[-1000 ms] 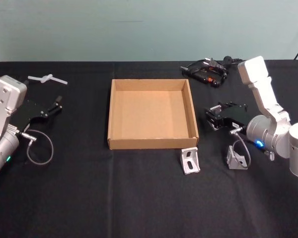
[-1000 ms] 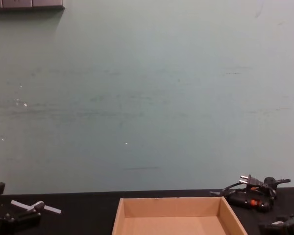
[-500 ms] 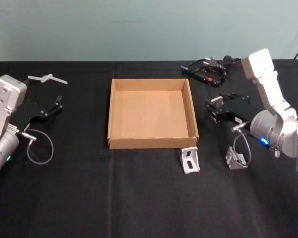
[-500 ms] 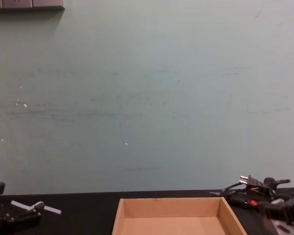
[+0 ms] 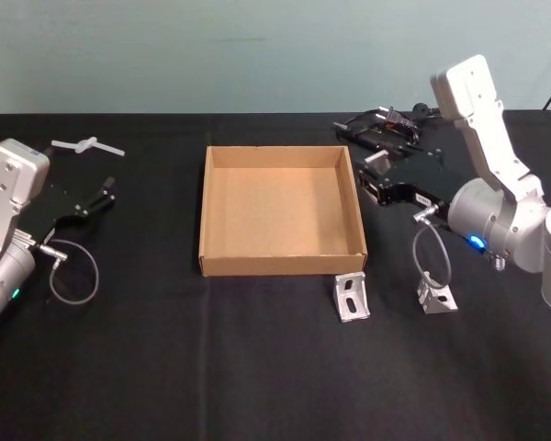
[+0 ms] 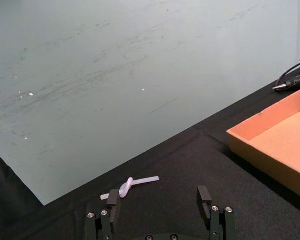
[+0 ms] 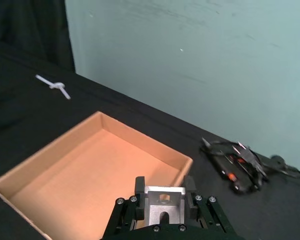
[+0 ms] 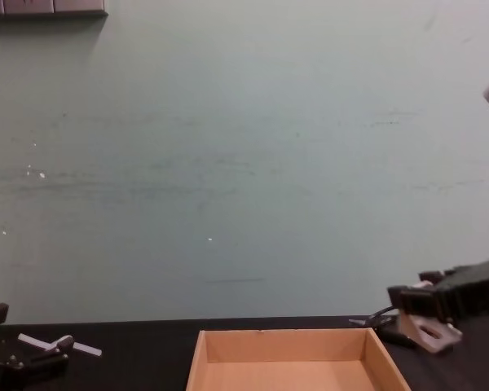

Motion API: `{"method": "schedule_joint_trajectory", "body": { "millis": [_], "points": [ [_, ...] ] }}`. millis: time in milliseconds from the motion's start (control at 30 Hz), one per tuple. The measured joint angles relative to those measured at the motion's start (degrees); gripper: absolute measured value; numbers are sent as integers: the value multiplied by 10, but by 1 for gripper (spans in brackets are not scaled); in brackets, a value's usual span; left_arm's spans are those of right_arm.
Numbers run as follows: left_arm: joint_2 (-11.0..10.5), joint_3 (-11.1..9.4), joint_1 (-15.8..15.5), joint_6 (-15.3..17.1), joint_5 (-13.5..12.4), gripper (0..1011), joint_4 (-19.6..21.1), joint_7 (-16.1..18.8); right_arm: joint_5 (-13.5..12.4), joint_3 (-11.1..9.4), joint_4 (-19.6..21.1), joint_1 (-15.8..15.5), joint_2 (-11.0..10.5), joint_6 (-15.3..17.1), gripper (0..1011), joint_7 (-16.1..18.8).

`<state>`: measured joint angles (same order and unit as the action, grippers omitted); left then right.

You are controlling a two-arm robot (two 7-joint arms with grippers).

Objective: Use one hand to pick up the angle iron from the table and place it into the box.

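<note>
No text, label or number can be read anywhere. The box (image 5: 280,265) has plain sides, and the wall (image 5: 257,55) is scuffed.

You're working under soft, even light: the wall (image 8: 244,163) is uniformly bright, the tabletop (image 5: 165,367) stays flat, matte dark, and the box (image 5: 275,211) throws a thin soft shadow beside its wall. The right wrist view's upper left is dim.

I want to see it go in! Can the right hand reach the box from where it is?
Probably yes: the right hand, holding an angle iron, hangs just beside the box, with nothing between them.
</note>
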<state>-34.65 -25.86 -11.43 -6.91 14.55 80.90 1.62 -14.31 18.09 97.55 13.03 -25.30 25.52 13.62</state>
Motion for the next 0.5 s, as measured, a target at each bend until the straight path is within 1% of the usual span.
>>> {"method": "schedule_joint_trajectory", "body": {
  "millis": [200, 333, 500],
  "points": [
    [0, 0, 0, 0, 0, 1005, 0, 0, 4, 9, -9, 22, 16, 8, 450, 15],
    [0, 0, 0, 0, 0, 1005, 0, 0, 9, 19, -28, 46, 34, 16, 450, 25],
    [0, 0, 0, 0, 0, 1005, 0, 0, 16, 28, -57, 73, 55, 18, 449, 33]
  ]
}}
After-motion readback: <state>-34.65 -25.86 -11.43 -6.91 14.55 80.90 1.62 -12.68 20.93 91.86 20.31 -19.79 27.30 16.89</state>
